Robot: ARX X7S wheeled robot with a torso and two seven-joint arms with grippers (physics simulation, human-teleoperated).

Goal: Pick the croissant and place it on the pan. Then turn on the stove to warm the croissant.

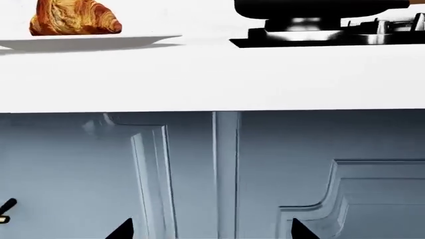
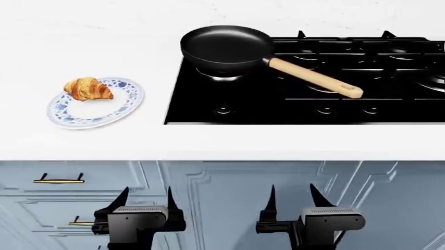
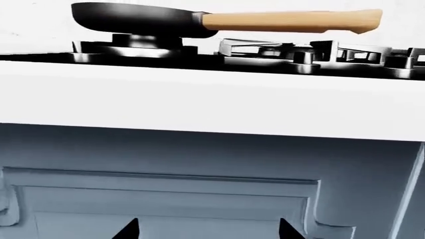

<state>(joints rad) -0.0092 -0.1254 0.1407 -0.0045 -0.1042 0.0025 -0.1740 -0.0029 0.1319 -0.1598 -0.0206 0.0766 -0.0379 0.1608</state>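
The golden-brown croissant (image 2: 87,88) (image 1: 74,18) lies on the far left part of a white plate with a blue floral rim (image 2: 118,111) (image 1: 93,42), on the white counter left of the stove. The black pan (image 2: 226,47) (image 3: 133,19) with its light wooden handle (image 2: 314,77) (image 3: 292,21) rests empty on the back-left burner of the black stove (image 2: 306,107) (image 3: 265,63). Round knobs (image 2: 222,110) line the stove's front. Both grippers hang below the counter edge, in front of the cabinet doors: left gripper (image 2: 147,197) (image 1: 211,230) open, right gripper (image 2: 292,196) (image 3: 207,230) open, each holding nothing.
The white counter (image 2: 208,140) overhangs blue-grey panelled cabinet doors (image 2: 222,198) with brass handles (image 2: 58,180). The pan's handle points toward the front right over the stove's grates.
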